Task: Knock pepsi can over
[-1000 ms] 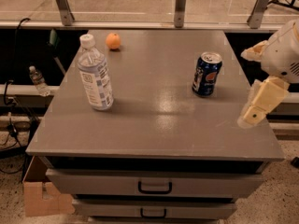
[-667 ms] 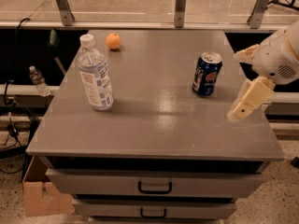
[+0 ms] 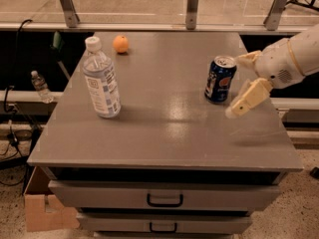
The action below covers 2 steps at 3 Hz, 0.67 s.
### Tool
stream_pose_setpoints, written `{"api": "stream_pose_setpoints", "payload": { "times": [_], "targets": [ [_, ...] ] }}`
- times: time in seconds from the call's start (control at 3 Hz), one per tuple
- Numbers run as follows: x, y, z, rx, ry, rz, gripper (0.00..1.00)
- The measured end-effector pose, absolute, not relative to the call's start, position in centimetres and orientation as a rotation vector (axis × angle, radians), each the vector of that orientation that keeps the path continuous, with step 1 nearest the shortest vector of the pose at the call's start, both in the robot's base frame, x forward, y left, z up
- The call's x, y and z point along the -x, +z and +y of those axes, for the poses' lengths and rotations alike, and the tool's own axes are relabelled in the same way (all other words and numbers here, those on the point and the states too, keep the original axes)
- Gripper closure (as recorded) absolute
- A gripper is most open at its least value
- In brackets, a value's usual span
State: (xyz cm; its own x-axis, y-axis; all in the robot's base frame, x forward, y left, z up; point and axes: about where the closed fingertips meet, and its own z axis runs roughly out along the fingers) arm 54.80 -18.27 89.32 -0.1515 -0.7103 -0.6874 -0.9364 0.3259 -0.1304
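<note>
Can (image 3: 220, 79) stands up on the tabletop (image 3: 164, 133). Hand (image 3: 234, 86) is just right of the can, not touching, fingers spread apart. Bottle (image 3: 101, 78) & orange (image 3: 120, 44) are far left of the can.

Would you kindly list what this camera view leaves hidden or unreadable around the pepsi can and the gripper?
- Gripper, just right of the pepsi can and above the table: camera view; contact with the can cannot be judged from this angle.
- Arm: cut off by the right edge.
- Water bottle label: print too small to read.
- Lower drawer: cut off by the bottom edge.
</note>
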Motion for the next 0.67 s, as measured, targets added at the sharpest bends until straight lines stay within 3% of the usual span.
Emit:
{"api": "stream_pose_setpoints", "payload": {
  "times": [0.67],
  "targets": [
    [-55.5,89.0,-13.9,1.403,0.671,1.787,0.0]
  ]
}}
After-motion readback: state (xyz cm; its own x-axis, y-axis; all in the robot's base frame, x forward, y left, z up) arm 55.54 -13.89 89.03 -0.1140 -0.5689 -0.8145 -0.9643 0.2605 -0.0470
